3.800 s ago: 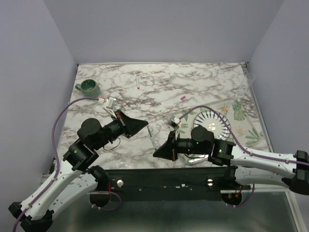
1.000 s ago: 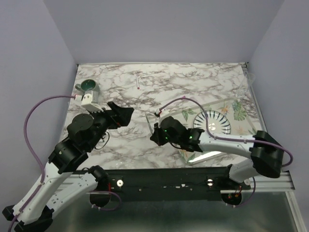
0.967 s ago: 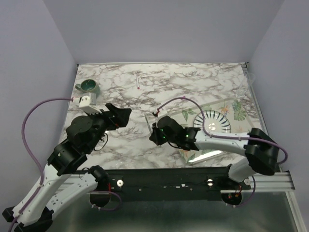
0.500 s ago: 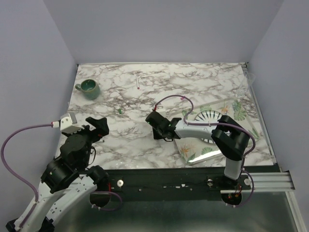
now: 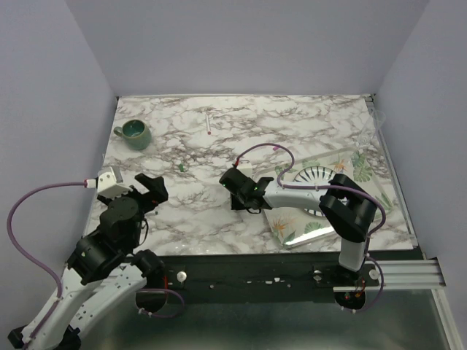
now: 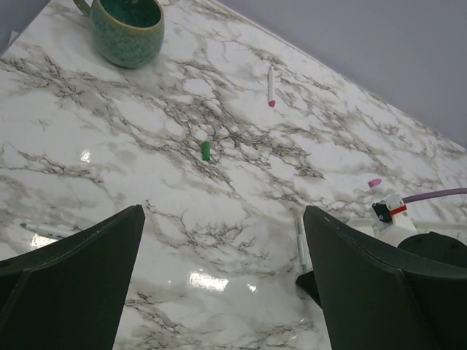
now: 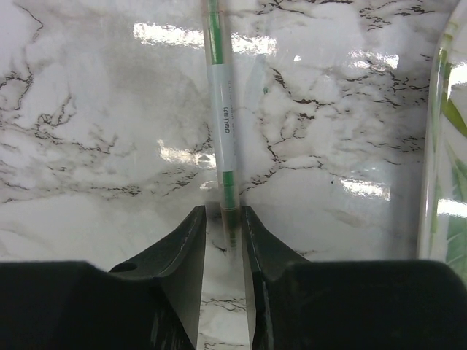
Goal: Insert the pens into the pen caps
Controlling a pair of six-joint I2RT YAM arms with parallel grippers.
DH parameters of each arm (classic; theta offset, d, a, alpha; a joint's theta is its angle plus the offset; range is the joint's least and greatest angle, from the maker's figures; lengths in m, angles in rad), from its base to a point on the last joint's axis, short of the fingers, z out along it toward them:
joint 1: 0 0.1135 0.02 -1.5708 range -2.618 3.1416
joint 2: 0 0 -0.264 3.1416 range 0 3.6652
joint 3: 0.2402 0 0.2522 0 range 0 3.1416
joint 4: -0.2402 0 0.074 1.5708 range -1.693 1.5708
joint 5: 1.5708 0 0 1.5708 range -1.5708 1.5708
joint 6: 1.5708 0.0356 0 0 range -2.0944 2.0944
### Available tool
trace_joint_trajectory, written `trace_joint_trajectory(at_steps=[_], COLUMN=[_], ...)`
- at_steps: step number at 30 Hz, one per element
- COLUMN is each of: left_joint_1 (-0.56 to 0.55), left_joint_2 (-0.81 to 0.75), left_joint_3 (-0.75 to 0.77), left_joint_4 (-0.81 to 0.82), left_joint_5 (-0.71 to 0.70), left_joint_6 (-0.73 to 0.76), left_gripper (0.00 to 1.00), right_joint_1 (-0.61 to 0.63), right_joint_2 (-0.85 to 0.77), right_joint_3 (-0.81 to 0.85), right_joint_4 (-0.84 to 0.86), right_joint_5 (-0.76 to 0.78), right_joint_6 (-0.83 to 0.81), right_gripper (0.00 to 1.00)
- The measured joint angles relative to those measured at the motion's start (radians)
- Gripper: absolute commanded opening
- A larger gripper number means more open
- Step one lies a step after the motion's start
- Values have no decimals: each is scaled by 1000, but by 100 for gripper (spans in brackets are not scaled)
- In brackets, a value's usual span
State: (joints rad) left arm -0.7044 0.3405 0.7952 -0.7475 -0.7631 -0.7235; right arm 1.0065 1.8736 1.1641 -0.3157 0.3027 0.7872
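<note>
Green-cored pen (image 7: 222, 109) lies flat near the middle of the marble worktop (image 5: 306, 117), well clear of every edge. Its near end sits between the fingers of the right end effector (image 7: 225, 211), which are slightly parted, with a sliver of gap on each side; they are released, not clenched. The rim of a leaf-patterned tray (image 7: 432, 146) runs close on the right. A pink-tipped pen (image 6: 271, 86) rests toward the far edge. The green cap (image 6: 206, 150) and pink cap (image 6: 374, 182) lie apart on bare marble. The left end effector (image 6: 222, 215) is spread wide over open surface, grasping nothing. A mug (image 6: 131, 25) stands in the far left corner.
</note>
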Motion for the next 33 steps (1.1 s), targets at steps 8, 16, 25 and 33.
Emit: trace_joint_trajectory(at_steps=[8, 16, 25, 33], left_joint_1=[0, 20, 535, 959], left_joint_2=[83, 348, 597, 648], left_joint_3=[-4, 36, 63, -69], left_joint_4=[0, -99, -126, -24], left_joint_5=[8, -23, -2, 69], left_joint_6=[-34, -195, -333, -445], left_gripper=[98, 95, 90, 89], right_joint_1=[0, 0, 0, 0], right_joint_2=[-37, -251, -515, -557], right_joint_3=[0, -35, -145, -171], right_joint_4=[-48, -60, -31, -30], right_joint_5=[22, 35, -1, -54], right_joint_6=[-9, -54, -128, -169], right_gripper=[45, 46, 56, 56])
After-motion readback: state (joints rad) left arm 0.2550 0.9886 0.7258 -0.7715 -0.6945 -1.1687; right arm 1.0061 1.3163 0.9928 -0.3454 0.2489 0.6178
